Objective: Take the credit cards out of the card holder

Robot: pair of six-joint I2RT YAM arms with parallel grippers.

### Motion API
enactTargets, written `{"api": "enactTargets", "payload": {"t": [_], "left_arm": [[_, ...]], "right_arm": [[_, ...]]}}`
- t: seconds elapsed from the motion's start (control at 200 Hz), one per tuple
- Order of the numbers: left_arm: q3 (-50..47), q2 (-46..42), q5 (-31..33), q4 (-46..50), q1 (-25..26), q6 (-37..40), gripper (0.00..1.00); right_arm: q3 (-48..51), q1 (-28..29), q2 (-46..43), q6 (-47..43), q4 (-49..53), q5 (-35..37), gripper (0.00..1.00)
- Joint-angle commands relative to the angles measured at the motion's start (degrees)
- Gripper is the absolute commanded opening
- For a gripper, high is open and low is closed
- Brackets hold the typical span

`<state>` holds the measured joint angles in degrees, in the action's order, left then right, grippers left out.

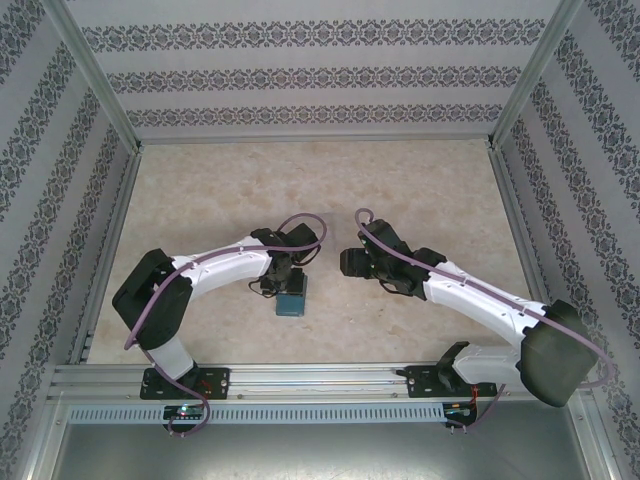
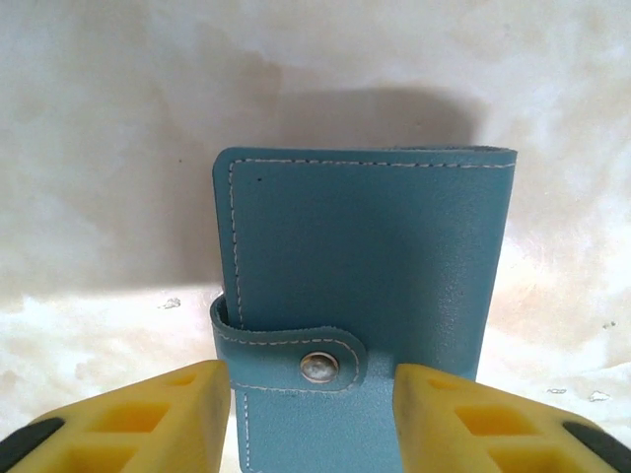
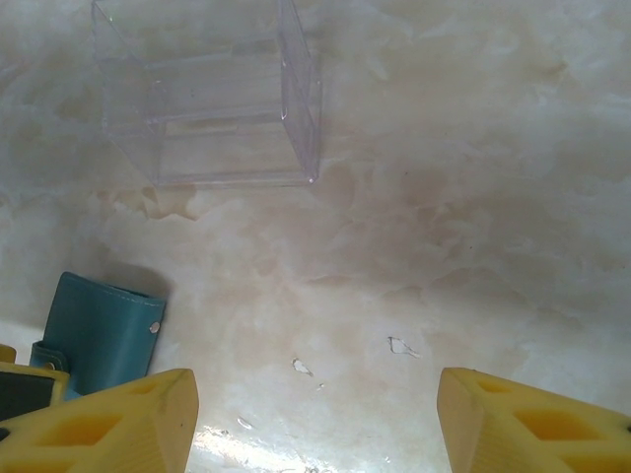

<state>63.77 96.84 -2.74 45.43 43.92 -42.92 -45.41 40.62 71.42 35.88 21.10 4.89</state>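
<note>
Currently the left gripper point(image 2: 311, 399) is hanging low over the middle of the card holder point(image 2: 365, 256). Its yellow fingers point(image 2: 128, 424) are standing partly apart on either side of the snap tab point(image 2: 317, 367), and I cannot tell whether they are pinching it. The holder is lying fastened shut near the middle of the table point(image 1: 200, 200), so the credit cards are presumably sitting inside it. Judging from this, the step in hand is undoing the snap. One fingertip should be getting under the tab's free end and peeling upward rather than tugging sideways, since such a light wallet is likely to slide. To the right, the right gripper point(image 3: 315, 419) is waiting with its jaws wide apart and nothing between them, over bare table with a clear box point(image 3: 212, 99) lying beyond. It is looking well placed for pinning the holder down during the pull.
</note>
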Motion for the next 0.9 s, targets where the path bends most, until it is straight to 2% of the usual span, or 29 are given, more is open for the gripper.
{"api": "enactTargets", "payload": {"t": [0.0, 0.14, 0.365, 0.63, 0.784, 0.894], "left_arm": [[-0.11, 0.3, 0.33, 1.08, 0.76, -0.18, 0.45], [-0.31, 1.48, -0.07, 0.59, 0.75, 0.16, 0.37], [-0.93, 3.51, -1.15, -0.65, 0.74, 0.38, 0.35], [-1.16, 3.32, -1.4, -1.23, 0.73, 0.73, 0.2], [-1.31, 1.69, -2.4, -2.41, 0.75, 1.36, 0.15], [-1.84, -0.16, -3.68, -4.21, 0.73, 1.69, 0.13]], "right_arm": [[-0.21, -0.24, 0.81, 0.45, -0.36, -0.74, 0.65], [-0.21, -0.24, 1.44, 0.37, -0.45, -1.15, 0.65], [-0.03, -0.29, 1.83, 0.62, -0.63, -1.52, 0.65], [0.07, -0.36, 2.11, 1.46, -0.88, -2.2, 0.64], [0.23, -0.28, 3.3, 4.24, -1.77, -4.81, 0.64], [0.57, -0.31, 4.87, 6.89, -4.3, -9.28, 0.63]]}}
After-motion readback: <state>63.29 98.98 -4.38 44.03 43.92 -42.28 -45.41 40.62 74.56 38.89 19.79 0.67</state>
